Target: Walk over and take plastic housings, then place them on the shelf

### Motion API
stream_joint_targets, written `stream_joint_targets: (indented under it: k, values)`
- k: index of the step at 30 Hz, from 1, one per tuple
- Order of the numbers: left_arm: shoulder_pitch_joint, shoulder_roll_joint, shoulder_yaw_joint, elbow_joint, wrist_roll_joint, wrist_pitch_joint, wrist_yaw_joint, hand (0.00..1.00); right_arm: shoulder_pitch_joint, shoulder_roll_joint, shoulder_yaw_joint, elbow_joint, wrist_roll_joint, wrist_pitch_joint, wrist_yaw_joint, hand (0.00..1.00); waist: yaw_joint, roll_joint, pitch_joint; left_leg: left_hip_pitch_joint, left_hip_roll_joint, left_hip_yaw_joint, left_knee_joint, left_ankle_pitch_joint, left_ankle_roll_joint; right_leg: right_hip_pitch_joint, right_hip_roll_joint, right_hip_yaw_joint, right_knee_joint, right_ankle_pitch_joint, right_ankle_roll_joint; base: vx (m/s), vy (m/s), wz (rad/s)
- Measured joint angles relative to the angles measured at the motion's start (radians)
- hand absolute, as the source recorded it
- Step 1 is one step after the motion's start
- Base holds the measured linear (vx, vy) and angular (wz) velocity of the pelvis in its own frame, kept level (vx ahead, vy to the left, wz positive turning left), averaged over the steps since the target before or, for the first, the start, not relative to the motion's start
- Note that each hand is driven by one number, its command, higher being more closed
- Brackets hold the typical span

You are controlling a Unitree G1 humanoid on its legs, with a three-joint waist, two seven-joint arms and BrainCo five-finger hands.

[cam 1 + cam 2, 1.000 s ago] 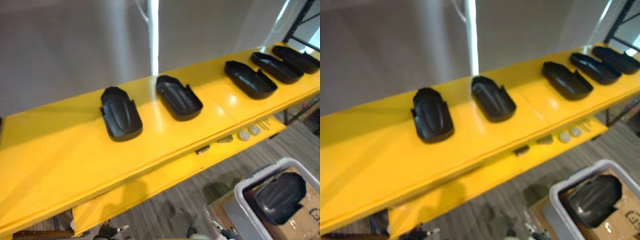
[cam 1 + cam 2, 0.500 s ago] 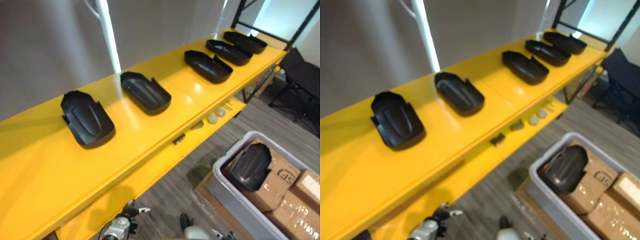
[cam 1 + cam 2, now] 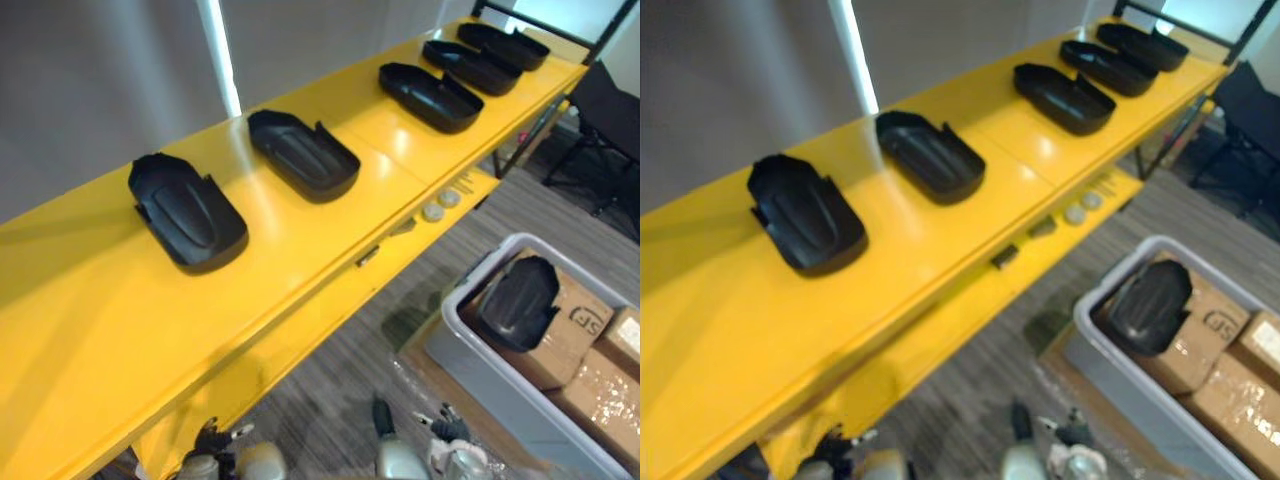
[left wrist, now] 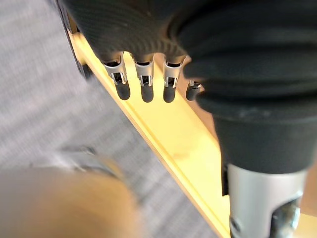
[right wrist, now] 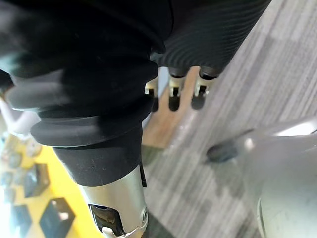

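On the long yellow shelf (image 3: 90, 310) five black plastic housings lie in a row, the far three close together, hollow side up. The nearest housing (image 3: 188, 212), the second (image 3: 303, 155), the third (image 3: 430, 97), the fourth (image 3: 470, 67) and the last (image 3: 510, 45) all sit at much the same slant. Each has its long axis running across the depth of the shelf rather than along it, with the rounded end toward the front edge and the notched, squarer end toward the grey wall (image 3: 100, 80).

Below the front edge, a lower yellow ledge (image 3: 330, 315) carries two small round pieces (image 3: 440, 205). On the striped grey floor (image 3: 340, 400) to the right stands a grey bin (image 3: 480, 372) with cardboard boxes (image 3: 575, 325) inside. A sixth housing (image 3: 517, 303) lies tilted on top of a box, its long axis running up toward the far rim of the bin.

The left hand (image 4: 129, 29) hangs low beside the yellow edge, pointing down at the floor. Its fingers (image 4: 145, 84) are straight, side by side, with nothing in them. The right hand (image 5: 208, 29) hangs over the floor in the same way, its fingers (image 5: 173, 94) relaxed and empty.
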Motion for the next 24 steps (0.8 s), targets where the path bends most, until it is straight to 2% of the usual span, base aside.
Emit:
stream_joint_targets:
  k: [1, 2, 3, 4, 5, 6, 7, 8, 9, 10, 11, 13, 14, 15, 17, 18, 19, 20, 21, 22, 23, 24]
  values:
    - [-0.002, -0.002, 0.000, -0.001, 0.000, -0.009, 0.000, 0.00, 0.001, -0.002, -0.001, 0.000, 0.006, 0.001, -0.001, 0.00, 0.000, 0.004, 0.004, -0.005, 0.000, -0.005, 0.006, 0.000, 0.000, -0.007, 0.001, -0.003, 0.013, -0.004, 0.002, 0.08, -0.010, 0.20]
    - [-0.004, -0.007, 0.004, -0.002, 0.004, -0.033, 0.001, 0.00, 0.003, -0.003, -0.002, -0.009, 0.059, 0.000, -0.002, 0.00, 0.000, 0.009, 0.009, -0.019, 0.001, -0.036, 0.033, -0.002, 0.003, -0.033, 0.010, -0.014, 0.068, -0.019, 0.014, 0.05, -0.024, 0.04]
    - [-0.008, -0.007, 0.004, -0.002, 0.004, -0.039, 0.002, 0.00, 0.006, -0.003, -0.004, -0.017, 0.084, -0.001, -0.004, 0.00, 0.000, 0.012, 0.017, -0.019, 0.004, -0.049, 0.049, -0.006, 0.010, -0.041, 0.017, -0.021, 0.099, -0.027, 0.008, 0.05, -0.025, -0.19]
    - [-0.020, -0.007, -0.002, -0.012, 0.004, -0.042, 0.005, 0.00, 0.022, -0.002, -0.016, -0.050, 0.114, -0.016, -0.014, 0.00, -0.001, 0.017, 0.047, -0.012, 0.024, -0.067, 0.097, -0.024, 0.007, -0.053, 0.042, -0.024, 0.167, -0.031, 0.002, -0.06, 0.042, -0.40]
    - [-0.027, -0.011, -0.017, -0.039, -0.001, -0.046, 0.005, 0.00, 0.049, 0.012, -0.045, -0.079, 0.128, -0.056, -0.020, 0.00, -0.003, 0.035, 0.070, 0.002, 0.045, -0.083, 0.138, -0.062, 0.003, -0.065, 0.065, -0.024, 0.230, -0.035, -0.005, -0.11, 0.081, -0.48]
    - [-0.029, -0.015, -0.021, -0.054, -0.006, -0.054, 0.003, 0.00, 0.067, 0.018, -0.055, -0.092, 0.136, -0.077, -0.020, 0.00, -0.004, 0.038, 0.075, 0.003, 0.053, -0.079, 0.157, -0.084, 0.005, -0.071, 0.076, -0.026, 0.254, -0.041, -0.014, -0.19, 0.143, -0.55]
    - [-0.044, -0.019, -0.026, -0.083, -0.008, -0.064, 0.000, 0.00, 0.106, 0.033, -0.071, -0.129, 0.137, -0.120, -0.011, 0.00, -0.003, 0.023, 0.088, 0.001, 0.058, -0.054, 0.205, -0.112, 0.017, -0.073, 0.077, -0.029, 0.261, -0.040, -0.013, -0.24, 0.141, -0.80]
    - [-0.052, -0.019, -0.026, -0.116, -0.008, -0.065, 0.003, 0.00, 0.136, 0.050, -0.068, -0.158, 0.103, -0.148, -0.001, 0.00, 0.005, -0.007, 0.104, 0.001, 0.056, -0.016, 0.237, -0.128, 0.034, -0.079, 0.061, -0.069, 0.244, -0.007, 0.002, -0.27, 0.130, -0.89]
    - [-0.056, -0.020, -0.024, -0.124, -0.008, -0.064, 0.004, 0.00, 0.145, 0.056, -0.065, -0.168, 0.082, -0.157, 0.003, 0.00, 0.007, -0.017, 0.109, -0.002, 0.057, 0.003, 0.240, -0.135, 0.046, -0.086, 0.057, -0.096, 0.221, 0.034, -0.001, -0.34, 0.101, -1.13]
    - [-0.062, -0.031, -0.023, -0.126, -0.017, -0.056, 0.009, 0.00, 0.149, 0.062, -0.060, -0.180, 0.011, -0.161, 0.002, 0.00, 0.009, -0.022, 0.116, -0.014, 0.074, 0.057, 0.234, -0.127, 0.068, -0.100, 0.056, -0.148, 0.175, 0.089, -0.029, -0.35, 0.090, -1.01]
    - [-0.064, -0.039, -0.017, -0.126, -0.039, -0.041, 0.011, 0.00, 0.169, 0.063, -0.058, -0.193, -0.046, -0.161, 0.001, 0.00, 0.005, -0.026, 0.114, -0.023, 0.082, 0.087, 0.229, -0.113, 0.088, -0.121, 0.045, -0.231, 0.283, 0.028, -0.077, -0.33, 0.094, -0.92]
    - [-0.055, -0.041, 0.003, -0.126, -0.078, -0.025, 0.018, 0.00, 0.178, 0.060, -0.031, -0.194, -0.085, -0.161, -0.004, 0.00, 0.007, -0.020, 0.114, -0.017, 0.098, 0.120, 0.202, -0.086, 0.096, -0.135, 0.018, -0.308, 0.469, -0.088, -0.105, -0.23, 0.093, -0.64]
    - [-0.037, -0.029, 0.014, -0.122, -0.088, -0.022, 0.020, 0.00, 0.168, 0.044, -0.008, -0.205, -0.104, -0.163, -0.016, 0.00, 0.011, -0.019, 0.114, -0.019, 0.115, 0.146, 0.173, -0.055, 0.097, -0.139, -0.012, -0.338, 0.605, -0.146, -0.143, -0.16, 0.050, -0.68]
    - [-0.023, -0.022, 0.044, -0.125, -0.095, -0.023, 0.019, 0.00, 0.157, 0.032, 0.010, -0.207, -0.119, -0.168, -0.024, 0.00, 0.013, -0.019, 0.114, -0.022, 0.128, 0.161, 0.156, -0.034, 0.096, -0.130, -0.030, -0.345, 0.652, -0.162, -0.164, -0.10, 0.004, -0.67]
    - [0.016, 0.007, 0.092, -0.127, -0.094, -0.029, 0.017, 0.00, 0.118, 0.015, 0.050, -0.205, -0.121, -0.168, -0.049, 0.00, 0.040, -0.020, 0.114, -0.032, 0.153, 0.186, 0.130, 0.003, 0.084, -0.099, -0.063, -0.355, 0.681, -0.186, -0.167, -0.09, -0.077, -0.72]
    - [0.052, 0.028, 0.125, -0.126, -0.094, -0.030, 0.016, 0.00, 0.085, 0.015, 0.069, -0.204, -0.119, -0.167, -0.067, 0.00, 0.042, -0.024, 0.111, -0.062, 0.169, 0.189, 0.130, 0.021, 0.075, -0.077, -0.086, -0.357, 0.666, -0.188, -0.170, -0.12, -0.134, -0.60]
    - [0.072, 0.037, 0.136, -0.126, -0.094, -0.031, 0.015, 0.00, 0.070, 0.015, 0.078, -0.203, -0.118, -0.166, -0.073, 0.00, 0.043, -0.030, 0.108, -0.081, 0.171, 0.190, 0.131, 0.030, 0.068, -0.068, -0.098, -0.357, 0.646, -0.180, -0.172, -0.14, -0.190, -0.40]
    - [0.109, 0.060, 0.164, -0.123, -0.097, -0.033, 0.014, 0.00, 0.045, 0.014, 0.094, -0.203, -0.118, -0.161, -0.085, 0.00, 0.056, -0.062, 0.088, -0.128, 0.158, 0.185, 0.138, 0.045, 0.044, -0.059, -0.112, -0.355, 0.560, -0.119, -0.158, -0.14, -0.202, -0.41]
    - [0.118, 0.068, 0.174, -0.108, -0.112, -0.026, 0.013, 0.00, 0.018, 0.005, 0.094, -0.201, -0.115, -0.156, -0.089, 0.00, 0.072, -0.054, 0.091, -0.161, 0.149, 0.127, 0.133, 0.059, 0.025, -0.057, -0.087, -0.362, 0.490, -0.146, -0.130, -0.17, -0.251, -0.71]
    - [0.138, 0.058, 0.174, -0.107, -0.132, -0.025, 0.011, 0.00, -0.019, -0.016, 0.096, -0.198, -0.113, -0.155, -0.102, 0.00, 0.099, -0.031, 0.094, -0.201, 0.138, 0.042, 0.107, 0.081, 0.011, -0.046, -0.056, -0.382, 0.378, -0.151, -0.122, -0.13, -0.213, -0.60]
    - [0.145, 0.049, 0.174, -0.107, -0.133, -0.025, 0.011, 0.00, -0.033, -0.022, 0.098, -0.199, -0.113, -0.155, -0.109, 0.00, 0.100, -0.030, 0.094, -0.217, 0.136, 0.031, 0.093, 0.095, 0.004, -0.037, -0.048, -0.402, 0.324, -0.157, -0.109, -0.11, -0.268, -0.39]
    - [0.147, 0.039, 0.173, -0.103, -0.136, -0.029, 0.015, 0.00, -0.047, -0.036, 0.109, -0.197, -0.113, -0.149, -0.124, 0.00, 0.097, -0.037, 0.099, -0.238, 0.126, 0.031, 0.069, 0.126, -0.005, -0.016, -0.051, -0.445, 0.237, -0.164, -0.045, -0.10, -0.285, -0.01]
